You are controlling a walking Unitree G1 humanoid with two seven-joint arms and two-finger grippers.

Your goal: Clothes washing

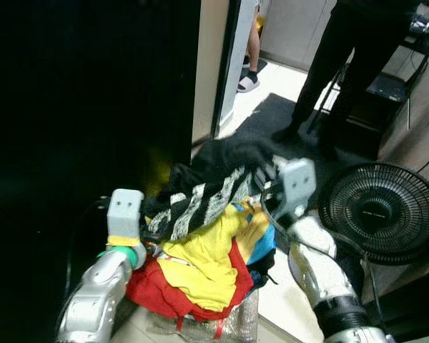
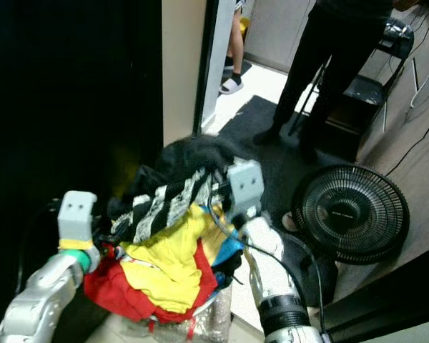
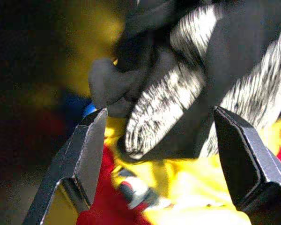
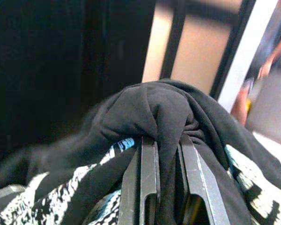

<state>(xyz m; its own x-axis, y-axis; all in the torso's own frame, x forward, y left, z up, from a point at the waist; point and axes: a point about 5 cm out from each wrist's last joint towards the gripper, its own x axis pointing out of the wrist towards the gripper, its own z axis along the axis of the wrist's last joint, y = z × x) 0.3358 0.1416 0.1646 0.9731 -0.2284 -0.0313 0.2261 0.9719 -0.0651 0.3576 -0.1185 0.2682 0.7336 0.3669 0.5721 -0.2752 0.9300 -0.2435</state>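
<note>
We are looking down at a heap of laundry [image 1: 200,250] low in the centre of the head views, bunched between our two arms. Top layer: a black garment with white striping [image 1: 200,200]. Under it a yellow piece [image 1: 211,261], then a red piece [image 1: 157,293] at about 7 o'clock in the heap, and a strip of blue [image 1: 266,243] on its 3 o'clock side.

Right gripper [image 4: 168,173]: fingers drawn narrow, pinching a fold of the black garment, which humps up over the fingertips. In the left eye view that wrist sits at the heap's 2 o'clock edge.

Left gripper [image 3: 159,140]: fingers [image 3: 86,150] spread wide, holding nothing. The striped cloth and yellow cloth lie just ahead between them; we cannot tell whether the tips touch fabric. That wrist sits at the heap's 9 o'clock side.

Surroundings: a dark panel [image 1: 86,107] spans 9 to 11 o'clock of the view. A black floor fan [image 1: 382,211] lies on the floor at 3 o'clock. A dark mat [image 1: 272,118] lies beyond the heap at 12 o'clock. A person in black trousers [image 1: 350,57] stands at 1 o'clock; another person's leg in a sandal [image 1: 249,78] shows in the doorway near 12.
</note>
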